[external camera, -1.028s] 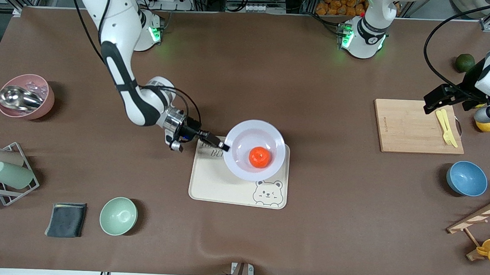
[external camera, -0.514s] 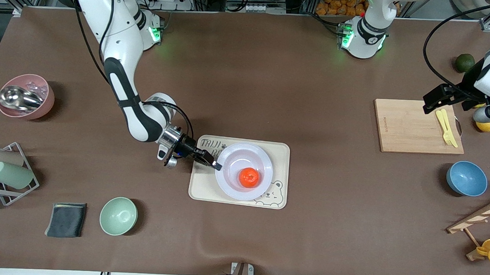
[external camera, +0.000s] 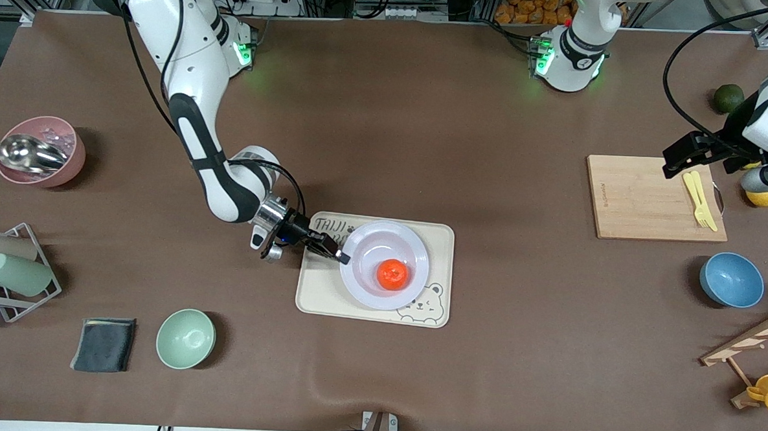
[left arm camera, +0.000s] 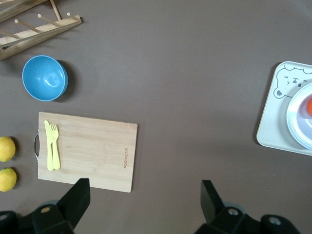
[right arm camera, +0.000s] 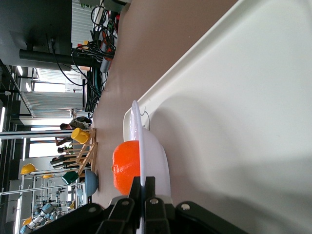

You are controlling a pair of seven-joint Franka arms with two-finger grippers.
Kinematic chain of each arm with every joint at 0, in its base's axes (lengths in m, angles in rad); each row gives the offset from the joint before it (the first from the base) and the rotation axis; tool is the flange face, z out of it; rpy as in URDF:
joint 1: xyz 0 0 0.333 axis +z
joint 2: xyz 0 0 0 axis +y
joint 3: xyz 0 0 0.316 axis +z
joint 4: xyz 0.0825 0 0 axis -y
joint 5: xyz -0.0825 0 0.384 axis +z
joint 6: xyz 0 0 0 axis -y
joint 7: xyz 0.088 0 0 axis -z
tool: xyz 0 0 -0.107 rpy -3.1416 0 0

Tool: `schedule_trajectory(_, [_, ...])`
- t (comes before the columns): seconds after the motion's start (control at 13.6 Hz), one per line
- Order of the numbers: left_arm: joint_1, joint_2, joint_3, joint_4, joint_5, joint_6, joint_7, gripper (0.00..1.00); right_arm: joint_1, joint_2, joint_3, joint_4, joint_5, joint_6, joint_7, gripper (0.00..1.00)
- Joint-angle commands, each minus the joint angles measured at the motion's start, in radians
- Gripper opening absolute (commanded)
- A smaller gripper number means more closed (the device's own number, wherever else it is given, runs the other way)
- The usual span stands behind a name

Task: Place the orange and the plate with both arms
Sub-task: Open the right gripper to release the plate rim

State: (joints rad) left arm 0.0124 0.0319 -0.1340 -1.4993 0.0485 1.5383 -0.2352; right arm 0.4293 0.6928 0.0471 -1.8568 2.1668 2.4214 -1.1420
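Note:
The pale lavender-white plate point(external camera: 363, 276) sits on the cream tray point(external camera: 329, 291) with the orange point(external camera: 393, 274) in it. My right gripper point(external camera: 338, 256) is shut on the plate's rim at the side toward the right arm's end. In the right wrist view the fingers point(right arm camera: 148, 191) pinch the plate's edge point(right arm camera: 146, 151), with the orange point(right arm camera: 126, 165) just past it. My left gripper point(external camera: 681, 162) is open and empty, up over the wooden cutting board point(external camera: 644, 198); its fingertips point(left arm camera: 80, 192) show wide apart.
A yellow fork point(external camera: 700, 199) lies on the board. Two lemons point(left arm camera: 6, 163), a dark green fruit point(external camera: 729, 98) and a blue bowl point(external camera: 731, 279) are at the left arm's end. A mint bowl point(external camera: 185, 338), grey cloth point(external camera: 103, 344), cup rack point(external camera: 5, 270) and pink bowl point(external camera: 40, 150) are at the right arm's end.
My right gripper has brought the plate with the orange nearer to the front camera and down onto the tray. The left arm has not moved.

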Motion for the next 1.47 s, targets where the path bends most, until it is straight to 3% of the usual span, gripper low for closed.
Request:
schedule_trajectory(0.0, [-0.002, -0.018, 0.002, -0.007, -0.018, -0.012, 0.016, 1.0, -0.003, 0.002, 0.005, -0.001, -0.016, 0.004, -0.007, 0.37])
schedule_trajectory(0.15, [-0.003, -0.017, -0.001, -0.006, -0.018, -0.012, 0.014, 1.0, -0.014, 0.001, 0.005, -0.002, -0.053, 0.004, -0.005, 0.49])
schedule_trajectory(0.44, [-0.003, -0.02, -0.007, -0.004, -0.019, -0.012, 0.011, 1.0, -0.015, -0.002, 0.004, -0.007, -0.084, 0.007, 0.002, 0.5])
schedule_trajectory(0.81, [0.001, -0.021, -0.013, 0.001, -0.006, -0.014, 0.017, 1.0, -0.057, -0.013, 0.004, -0.015, -0.244, 0.005, 0.082, 0.49])
schedule_trajectory(1.17, [-0.002, -0.021, -0.012, 0.001, -0.016, -0.015, 0.019, 1.0, -0.093, -0.07, 0.004, -0.024, -0.477, -0.002, 0.296, 0.5])
schedule_trajectory(1.39, [-0.002, -0.021, -0.009, -0.001, -0.016, -0.017, 0.02, 1.0, -0.162, -0.127, 0.004, -0.024, -0.733, -0.069, 0.508, 0.52])
